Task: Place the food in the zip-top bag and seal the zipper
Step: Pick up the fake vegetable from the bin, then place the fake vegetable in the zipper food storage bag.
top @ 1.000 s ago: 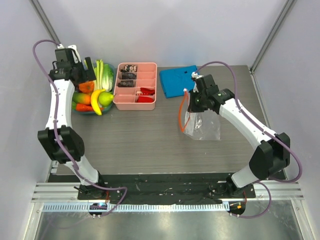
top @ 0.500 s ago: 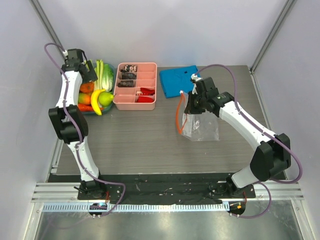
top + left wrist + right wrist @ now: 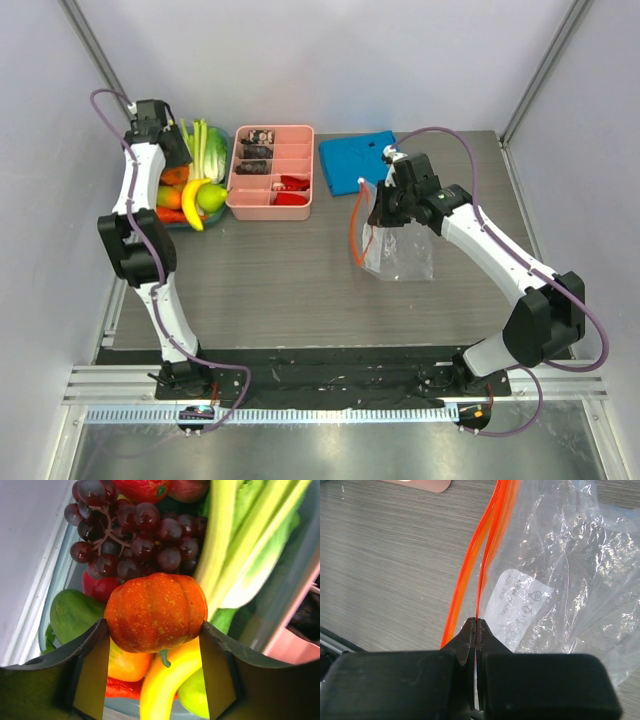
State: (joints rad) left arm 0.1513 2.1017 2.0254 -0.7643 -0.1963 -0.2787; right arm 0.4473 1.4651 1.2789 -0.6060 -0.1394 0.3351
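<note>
Your R gripper (image 3: 476,630) pinches the zipper (image 3: 492,525), which runs far-to-near. L gripper (image 3: 154,627), spread wide before, now clamps the pumpkin (image 3: 156,611).

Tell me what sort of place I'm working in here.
Probably a robot lab test cell, not a kitchen: plain white panel walls enclose a grey tabletop, an aluminium rail runs along its near edge, and the food looks like plastic toys.

I note the left arm (image 3: 128,245) has drawn its elbow up and in. The left pincer (image 3: 154,626) has closed from full spread onto the orange pumpkin (image 3: 156,611), its fingers touching both flanks. The right pincer (image 3: 476,625) has carried the zip-top bag (image 3: 400,250) slightly leftward.
</note>
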